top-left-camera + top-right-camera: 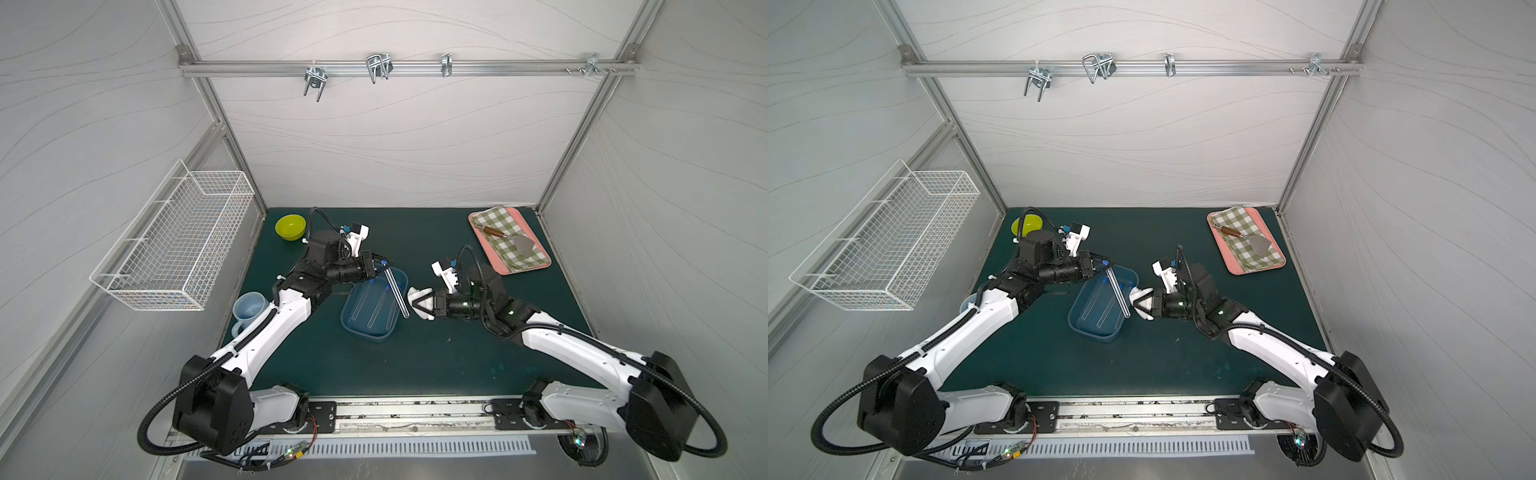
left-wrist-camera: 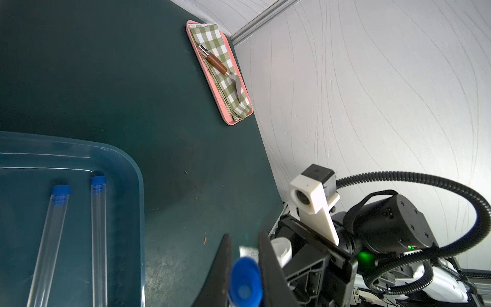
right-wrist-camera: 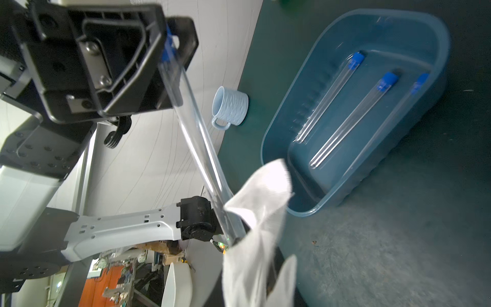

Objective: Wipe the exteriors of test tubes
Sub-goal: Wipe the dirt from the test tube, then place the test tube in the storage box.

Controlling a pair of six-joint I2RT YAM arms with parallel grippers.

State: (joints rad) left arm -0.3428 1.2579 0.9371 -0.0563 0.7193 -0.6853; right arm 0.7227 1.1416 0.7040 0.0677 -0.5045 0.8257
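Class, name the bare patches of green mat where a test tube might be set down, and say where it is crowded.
Free: green mat between blue tray and front rail; also at the back, between yellow-green bowl and pink tray. Crowded: beside the blue tray, where held test tube meets the white cloth in the right gripper.

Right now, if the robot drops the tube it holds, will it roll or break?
Probably rolls: the tube is round and smooth. Thin and clear, so it may crack. Likely stiff: the left gripper holds it straight by its cap end.
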